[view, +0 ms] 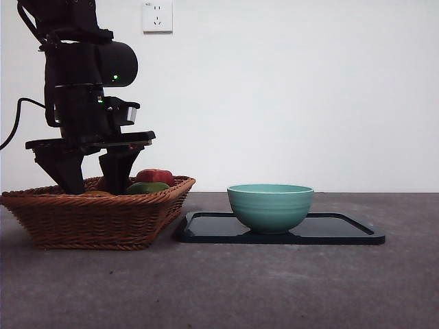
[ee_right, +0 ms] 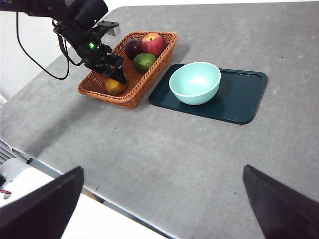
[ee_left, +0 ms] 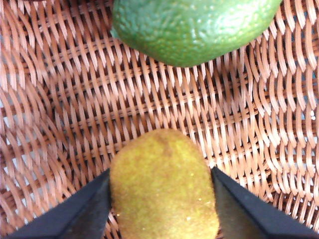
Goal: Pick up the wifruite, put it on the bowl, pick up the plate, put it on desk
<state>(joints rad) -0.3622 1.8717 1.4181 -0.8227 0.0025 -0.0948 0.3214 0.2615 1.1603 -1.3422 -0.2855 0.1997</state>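
Left fingers (ee_left: pixel 94 209) flanking wifruite (ee_left: pixel 163 186) in basket (ee_left: pixel 60 99)

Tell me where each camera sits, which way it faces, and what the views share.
Front view: low at table height, looking level across basket, bowl and tray; the left arm comes down into the basket.
Left wrist view: on the left arm, looking down into the basket; its hand brackets the wifruite.
Right wrist view: high above the desk, looking across it; right hand open.
Shared: the green fruit shows in all three.
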